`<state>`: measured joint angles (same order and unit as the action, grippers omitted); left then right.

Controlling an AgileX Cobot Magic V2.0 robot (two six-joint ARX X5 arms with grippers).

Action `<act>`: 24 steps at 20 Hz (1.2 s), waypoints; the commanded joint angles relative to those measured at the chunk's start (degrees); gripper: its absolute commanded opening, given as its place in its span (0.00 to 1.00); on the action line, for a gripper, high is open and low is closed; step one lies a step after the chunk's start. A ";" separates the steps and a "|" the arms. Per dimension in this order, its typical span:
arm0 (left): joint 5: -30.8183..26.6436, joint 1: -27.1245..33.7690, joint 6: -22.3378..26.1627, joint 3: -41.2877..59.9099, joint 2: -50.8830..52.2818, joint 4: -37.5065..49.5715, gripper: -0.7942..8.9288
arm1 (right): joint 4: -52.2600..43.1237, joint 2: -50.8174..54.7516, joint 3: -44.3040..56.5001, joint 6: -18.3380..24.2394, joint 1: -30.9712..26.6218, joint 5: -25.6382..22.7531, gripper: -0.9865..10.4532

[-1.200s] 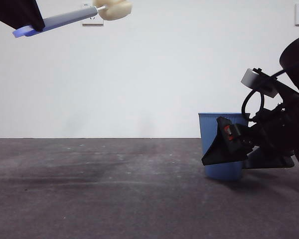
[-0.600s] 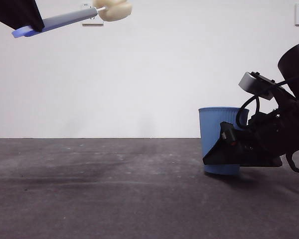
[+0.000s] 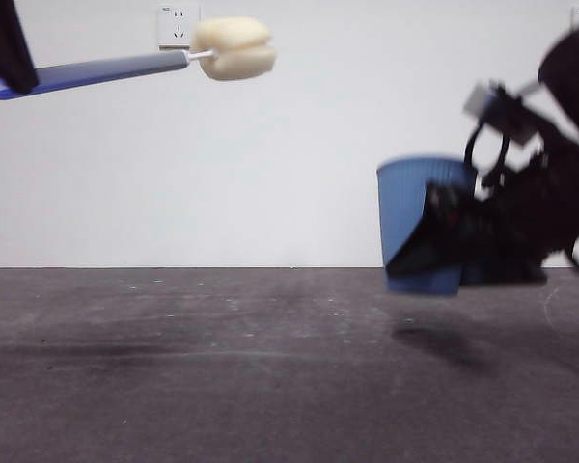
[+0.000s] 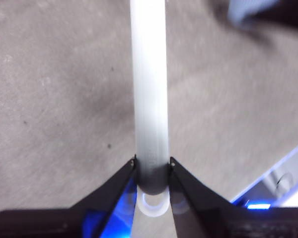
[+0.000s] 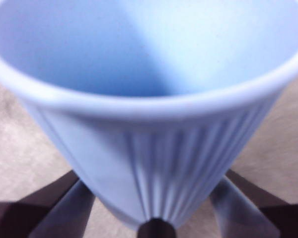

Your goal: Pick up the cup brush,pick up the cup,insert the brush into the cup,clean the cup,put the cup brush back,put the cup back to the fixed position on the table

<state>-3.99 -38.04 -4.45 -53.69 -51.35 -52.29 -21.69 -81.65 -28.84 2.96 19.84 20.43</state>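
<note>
My left gripper (image 4: 152,174) is shut on the grey handle of the cup brush (image 4: 149,89), near its white looped tip. In the front view the cup brush (image 3: 116,68) is held high at the upper left, nearly level, its cream-yellow sponge head (image 3: 234,48) pointing right. My right gripper (image 3: 434,253) is shut on the blue ribbed cup (image 3: 415,217) at the right and holds it upright, clear of the table (image 3: 222,367). The right wrist view shows the cup (image 5: 154,114) close up between the jaws, its inside empty.
A white wall socket (image 3: 177,26) sits on the wall behind the brush. The cup's shadow (image 3: 444,342) lies on the table below it. The right arm's dark body (image 3: 550,193) fills the right edge.
The right gripper has lifted the cup off the table and slightly left; it is motion-blurred. The brush has levelled out, its sponge head now lower and further right.
</note>
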 commanded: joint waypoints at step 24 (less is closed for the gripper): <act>1.97 -3.08 29.22 -0.04 -8.11 -7.74 0.07 | 63.19 13.40 -21.31 52.15 13.90 -50.47 0.07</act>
<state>-2.33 -40.91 24.03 -53.69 -59.44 -60.31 42.17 -67.99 -50.09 51.77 33.56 -29.67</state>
